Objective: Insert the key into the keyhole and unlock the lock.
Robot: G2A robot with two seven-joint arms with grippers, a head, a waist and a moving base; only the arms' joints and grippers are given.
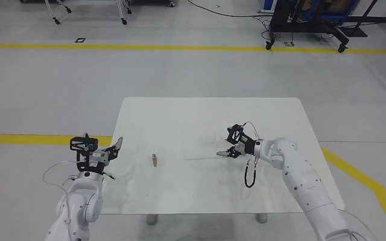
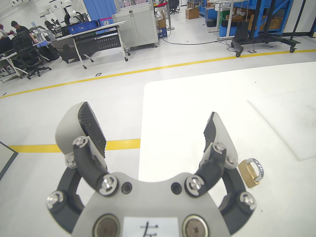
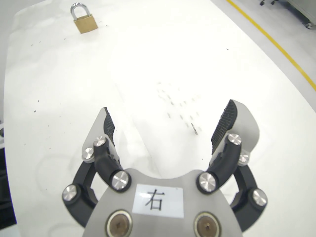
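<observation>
Lock (image 1: 155,159) stood on desk (image 1: 211,114) near left gripper (image 2: 149,112), fingers spread, empty, at desk edge. Right gripper (image 3: 169,107), fingers likewise spread, hung low over mid-desk, well apart from lock.

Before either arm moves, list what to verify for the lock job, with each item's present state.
1. The left hand is open and empty: ok.
2. The right hand is open and empty: ok.
3. The padlock stands upright on the table, clear of both hands: ok.
4. The key is held: not ok.
5. The key is located: cannot tell; a thin sliver near the right hand is too small to identify.
6. Which way the keyhole faces: cannot tell.
</observation>
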